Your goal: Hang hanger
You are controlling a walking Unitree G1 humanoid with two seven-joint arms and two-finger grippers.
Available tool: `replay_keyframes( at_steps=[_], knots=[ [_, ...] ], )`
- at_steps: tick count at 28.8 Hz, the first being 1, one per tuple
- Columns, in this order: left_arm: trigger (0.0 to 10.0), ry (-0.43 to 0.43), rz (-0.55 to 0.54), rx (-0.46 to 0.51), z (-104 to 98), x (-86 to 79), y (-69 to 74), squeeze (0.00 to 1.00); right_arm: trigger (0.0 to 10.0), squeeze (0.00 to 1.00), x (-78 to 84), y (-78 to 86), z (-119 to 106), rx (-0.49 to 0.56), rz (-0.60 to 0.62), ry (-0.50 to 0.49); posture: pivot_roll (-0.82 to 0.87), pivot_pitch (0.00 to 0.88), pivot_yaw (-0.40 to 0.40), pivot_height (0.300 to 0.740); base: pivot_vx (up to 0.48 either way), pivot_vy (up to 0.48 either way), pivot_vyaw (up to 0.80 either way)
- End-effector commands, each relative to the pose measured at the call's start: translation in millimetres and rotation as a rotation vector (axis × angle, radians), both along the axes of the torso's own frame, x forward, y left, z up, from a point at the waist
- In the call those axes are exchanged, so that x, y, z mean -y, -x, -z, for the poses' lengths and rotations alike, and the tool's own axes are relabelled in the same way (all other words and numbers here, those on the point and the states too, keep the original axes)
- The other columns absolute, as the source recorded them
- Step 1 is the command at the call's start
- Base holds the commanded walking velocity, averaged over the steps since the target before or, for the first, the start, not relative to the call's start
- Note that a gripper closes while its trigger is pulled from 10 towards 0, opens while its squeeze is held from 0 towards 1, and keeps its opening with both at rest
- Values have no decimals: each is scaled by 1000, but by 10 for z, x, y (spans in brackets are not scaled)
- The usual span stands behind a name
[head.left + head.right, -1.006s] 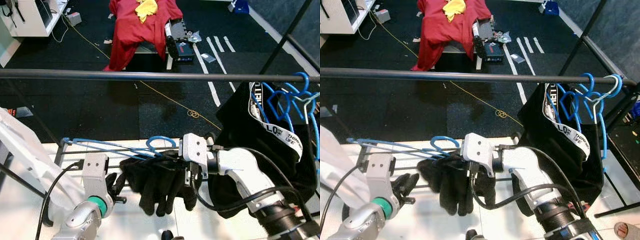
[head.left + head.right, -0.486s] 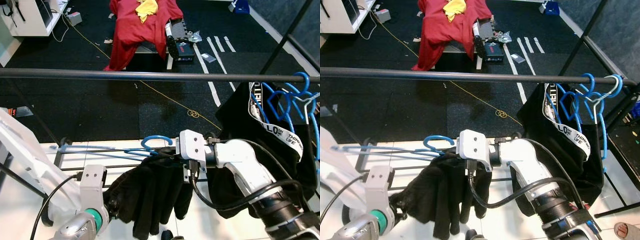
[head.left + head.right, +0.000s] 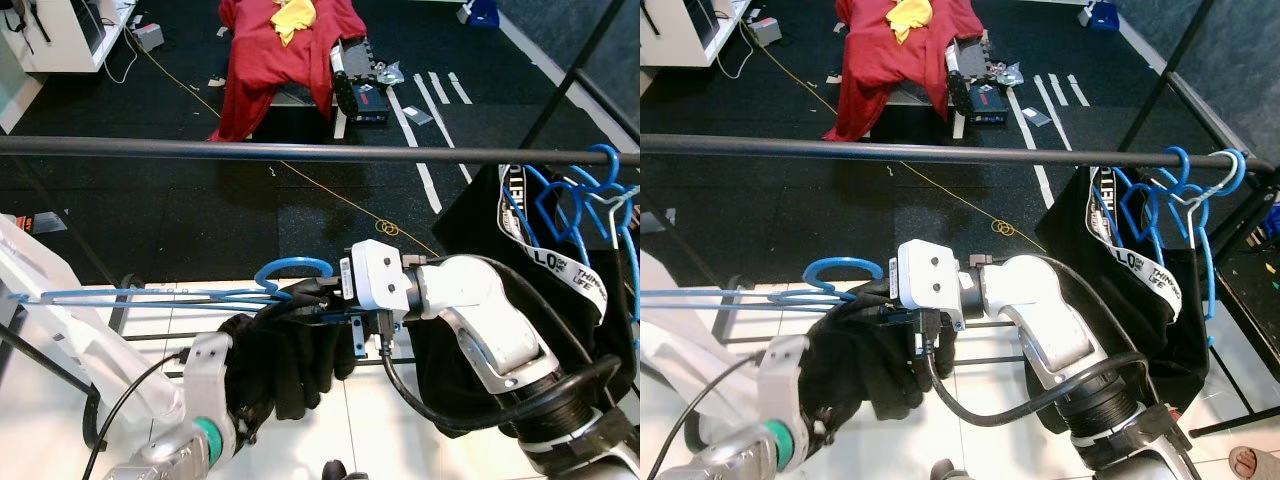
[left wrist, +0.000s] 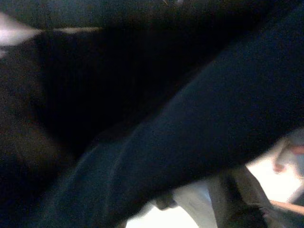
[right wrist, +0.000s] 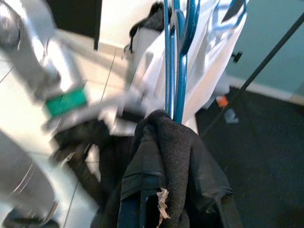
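A blue wire hanger (image 3: 292, 268) with a black garment (image 3: 295, 350) draped over it hangs low in front of me, its arms reaching left (image 3: 60, 296). My right gripper (image 3: 318, 296) is shut on it just below the hook, fingers half buried in the cloth; the right wrist view shows the blue wires (image 5: 175, 71) rising out of the garment (image 5: 175, 161). My left gripper (image 3: 240, 395) is pressed into the garment from below, and the left wrist view shows dark cloth (image 4: 180, 142) right against it. The dark clothes rail (image 3: 300, 151) runs across well above the hook.
At the rail's right end hang several blue hangers (image 3: 585, 195) and a black garment with a white band (image 3: 545, 265). Thin lower rack bars (image 3: 150, 335) cross over white tiles. Beyond lie dark carpet, a yellow cord (image 3: 385, 228) and a red-draped chair (image 3: 280, 50).
My right gripper has carried the hanger and garment to the left and a little up. My left gripper has moved right, into the underside of the garment.
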State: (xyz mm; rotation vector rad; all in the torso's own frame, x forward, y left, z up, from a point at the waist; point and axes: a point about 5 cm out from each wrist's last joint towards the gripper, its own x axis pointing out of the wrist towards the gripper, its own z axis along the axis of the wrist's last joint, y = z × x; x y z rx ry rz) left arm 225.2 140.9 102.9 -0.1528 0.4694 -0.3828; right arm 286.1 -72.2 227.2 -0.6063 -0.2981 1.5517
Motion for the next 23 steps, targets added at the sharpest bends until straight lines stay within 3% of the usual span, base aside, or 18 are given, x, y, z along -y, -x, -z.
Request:
replay_keyframes(
  at_steps=[1,3,6,11,13,18,19,20,21,23],
  knots=[
    [10000,-64,28,111,-82,-43,21,0,0,0,30,38,52,-13,-17,26,-62,156,1,740,0,0,0],
    [10000,-107,35,165,-133,-88,30,0,0,0,56,44,83,-18,-15,43,-62,156,1,740,0,0,0],
    [10000,-168,59,294,-292,-225,156,0,0,0,173,84,203,-57,-8,110,-48,161,1,740,0,0,0],
    [10000,-227,118,345,-359,-274,249,0,0,0,236,85,269,-71,8,140,-42,164,1,740,0,0,0],
    [10000,-322,217,382,-405,-319,341,0,0,0,261,82,283,-73,12,147,-42,165,1,740,0,0,0],
    [9490,-361,290,398,-411,-316,387,0,0,0,261,79,277,-71,9,147,-36,168,-1,740,0,0,0],
    [3255,-382,360,395,-400,-299,427,0,0,0,252,76,268,-67,2,147,-36,168,-1,740,0,0,0],
    [3255,-382,360,395,-400,-299,427,0,0,0,252,76,268,-67,2,147,-36,168,-1,740,0,0,0],
    [10000,-405,427,390,-375,-280,463,0,0,0,241,76,256,-63,-7,147,-34,169,-5,740,0,0,0],
    [10000,-424,498,378,-318,-256,474,0,0,0,223,87,226,-57,-30,152,-39,170,-7,740,0,0,0]
  ],
)
